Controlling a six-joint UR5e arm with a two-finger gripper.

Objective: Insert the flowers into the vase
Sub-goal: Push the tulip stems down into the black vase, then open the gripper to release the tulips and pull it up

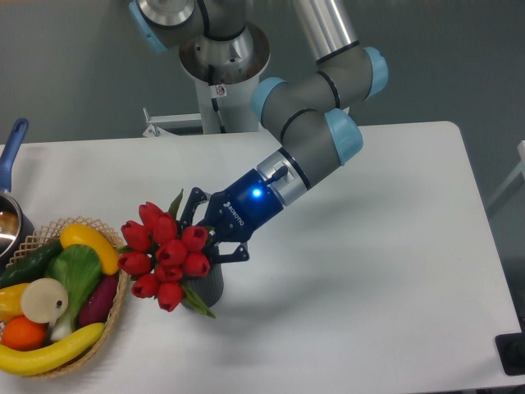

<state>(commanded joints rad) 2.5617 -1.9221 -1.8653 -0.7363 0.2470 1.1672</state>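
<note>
While the bunch leans over the vase, the scene reads as follows.

Flowers [166,258]: red closed tulip buds packed in a tight cluster, tilted so the heads point toward the basket side; the cluster covers the mouth of the vase and overhangs it on that side; a green leaf sticks up behind the buds and another hangs down in front of the vase wall.

Stems: hidden behind the buds and the claw, so whether they reach inside the vase cannot be told.

Vase [211,283]: small dark grey cylinder, upright on the bench, directly under the bunch; only its right side and lower wall show; rim hidden by buds and leaves.

Claw [207,236]: dark fingers on either side of the bunch just behind the buds, above the vase; it appears to be pinching the flowers at the stems, though the contact itself is covered by petals.

Wrist: dark blue body with a lit blue light, slanting up and away from the vase toward the grey arm [308,123] with pale blue joint caps.

Bench [369,271]: white surface carrying the vase.

Basket [111,324]: woven wicker, just left of the vase, near but apart from it; it holds plastic fruit and vegetables, among them a banana [45,355], an orange, a green leafy piece and a yellow piece.

Pan [8,215]: blue-handled, beyond the basket from the vase, at the picture's left edge.
</note>
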